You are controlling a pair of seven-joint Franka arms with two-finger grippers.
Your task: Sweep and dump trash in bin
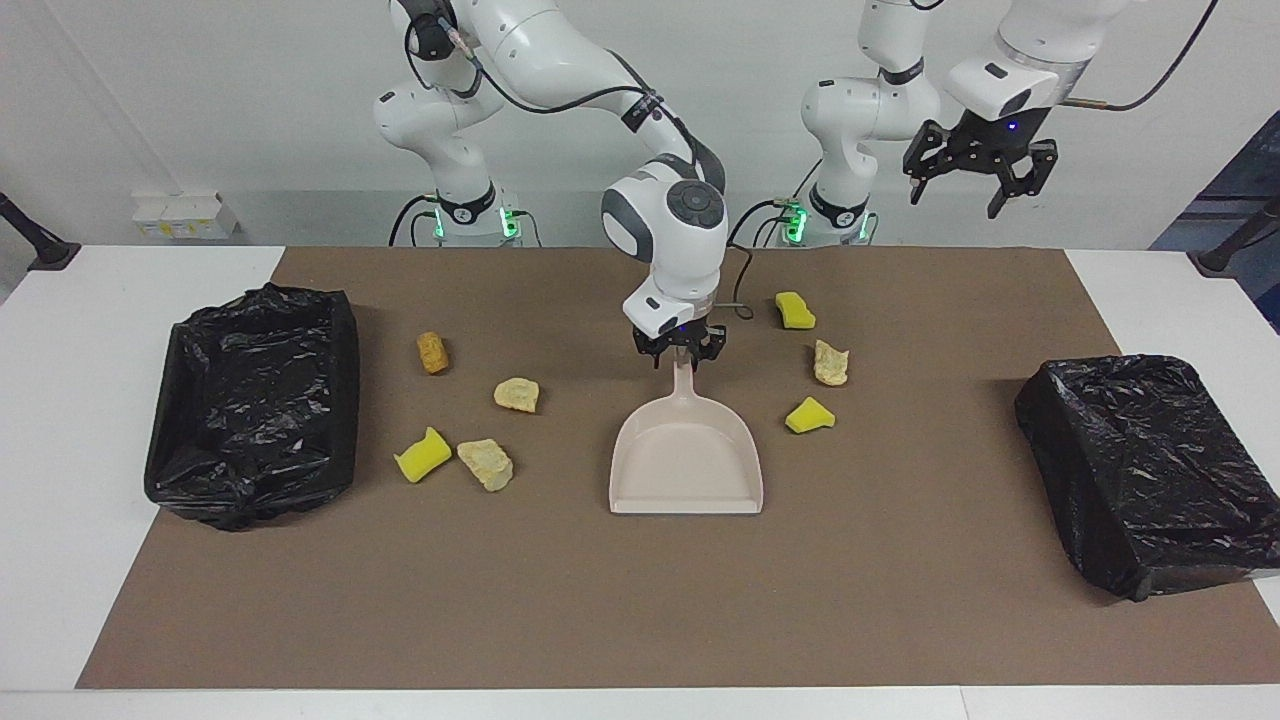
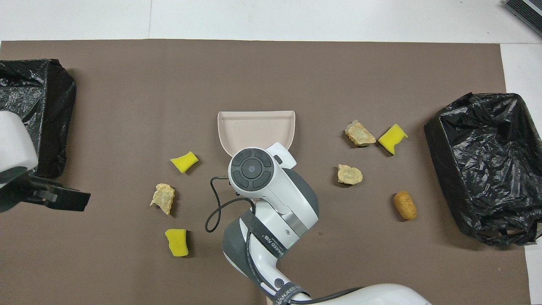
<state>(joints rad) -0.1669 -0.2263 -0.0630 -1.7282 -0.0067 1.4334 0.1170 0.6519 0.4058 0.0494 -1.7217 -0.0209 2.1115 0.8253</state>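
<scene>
Several trash scraps lie on the brown mat (image 1: 900,600): yellow sponge chunks (image 1: 422,454) (image 1: 809,415) (image 1: 795,310), tan lumps (image 1: 517,394) (image 1: 830,362) and a brown lump (image 1: 432,352). Between them rests the beige dustpan (image 1: 686,460) (image 2: 256,127), its handle pointing toward the robots. My right gripper (image 1: 680,347) is down at the handle's end, fingers closing on it; in the overhead view the arm's wrist hides it. My left gripper (image 1: 968,188) (image 2: 63,199) hangs open and holds nothing, high over the mat's left-arm end.
A black-lined bin (image 1: 255,400) (image 2: 482,165) stands at the right arm's end of the mat. A second black-lined bin (image 1: 1150,460) (image 2: 29,106) stands at the left arm's end. White table borders the mat on all sides but the robots'.
</scene>
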